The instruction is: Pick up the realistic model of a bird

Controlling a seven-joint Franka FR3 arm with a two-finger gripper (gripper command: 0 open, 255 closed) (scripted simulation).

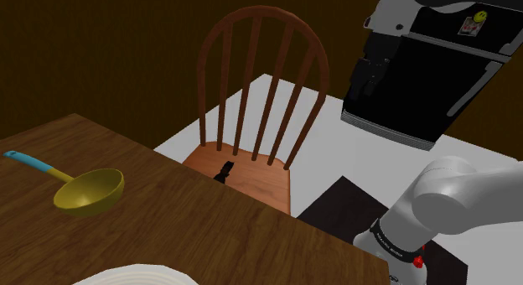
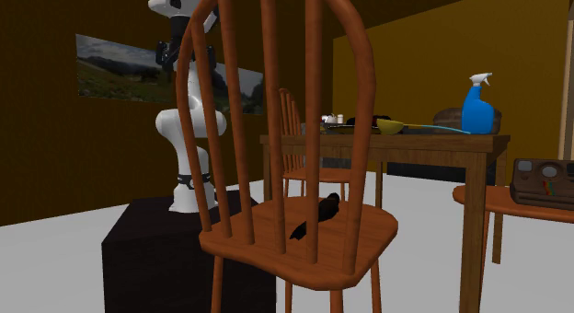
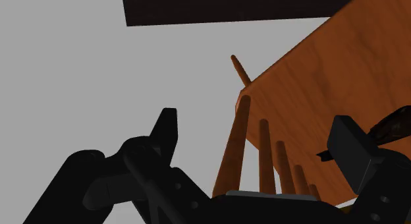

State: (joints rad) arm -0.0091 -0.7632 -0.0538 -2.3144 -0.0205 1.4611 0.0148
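Light is dim and even: the walls sink into dark brown, the floor beneath the gripper reads flat pale grey, the chair seat beside it glows warmly

Reddish-brown wooden spindle-back chair: small black bird model sits on its seat. Dark wooden table beside it carries a yellow ladle with blue handle, a white plate and a blue spray bottle.

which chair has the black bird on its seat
The spindle-back chair closest in the second exterior view: the bird sits on its seat. The other chair stands behind it at the table.
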